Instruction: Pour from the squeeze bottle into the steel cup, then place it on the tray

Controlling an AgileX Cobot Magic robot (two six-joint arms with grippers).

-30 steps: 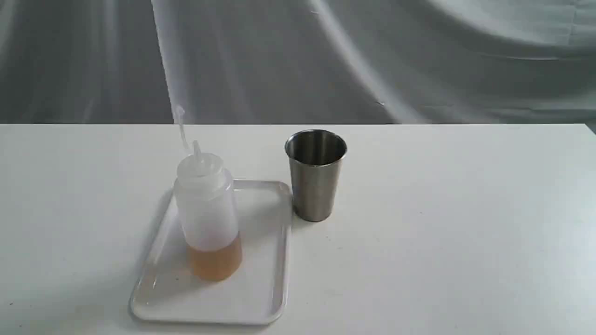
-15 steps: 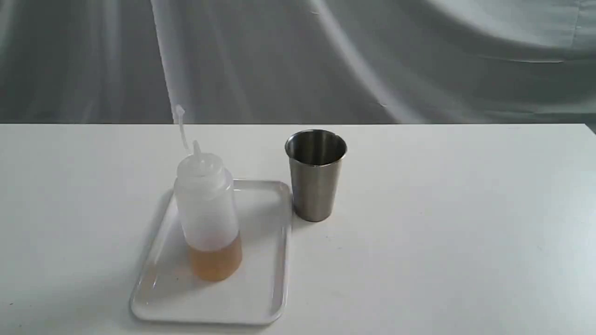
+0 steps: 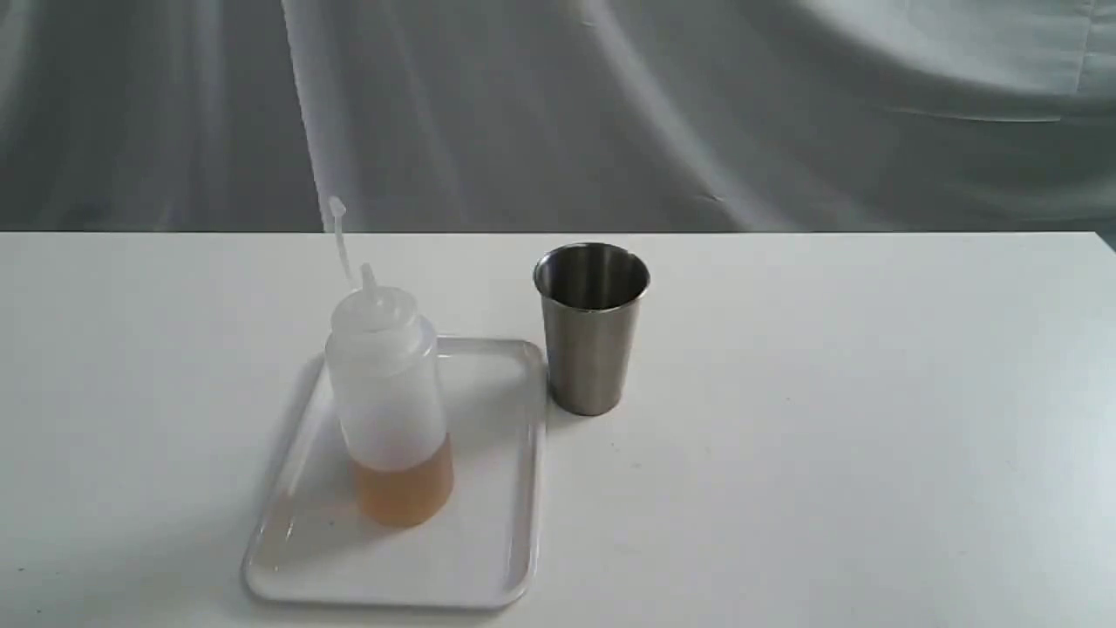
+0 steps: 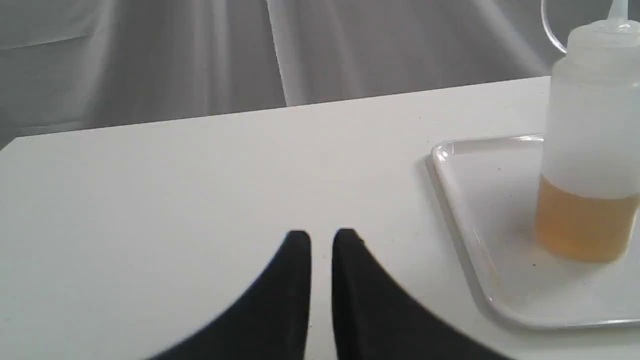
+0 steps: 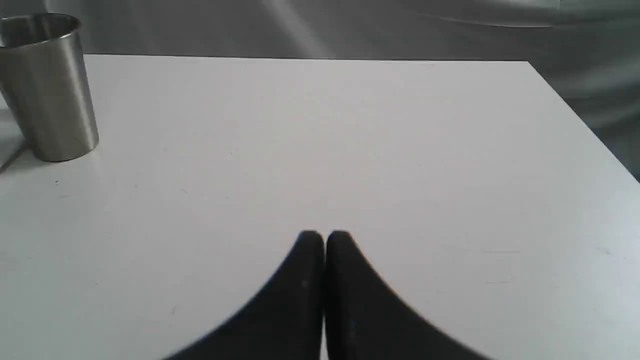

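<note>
The squeeze bottle (image 3: 389, 401) stands upright on the white tray (image 3: 488, 558), amber liquid in its lower part, cap strap sticking up. Just right of the tray's far corner, the steel cup (image 3: 591, 327) stands upright on the table. Neither gripper shows in the exterior view. In the left wrist view my left gripper (image 4: 322, 235) hovers over bare table, shut apart from a thin slit and holding nothing, with the tray (image 4: 462, 210) and bottle (image 4: 590, 150) off to one side. My right gripper (image 5: 325, 235) is shut and empty over bare table, well away from the cup (image 5: 50, 90).
The white table (image 3: 828, 453) ends at a far edge against a grey draped cloth (image 3: 610, 105). Its right corner and side edge (image 5: 580, 110) show in the right wrist view.
</note>
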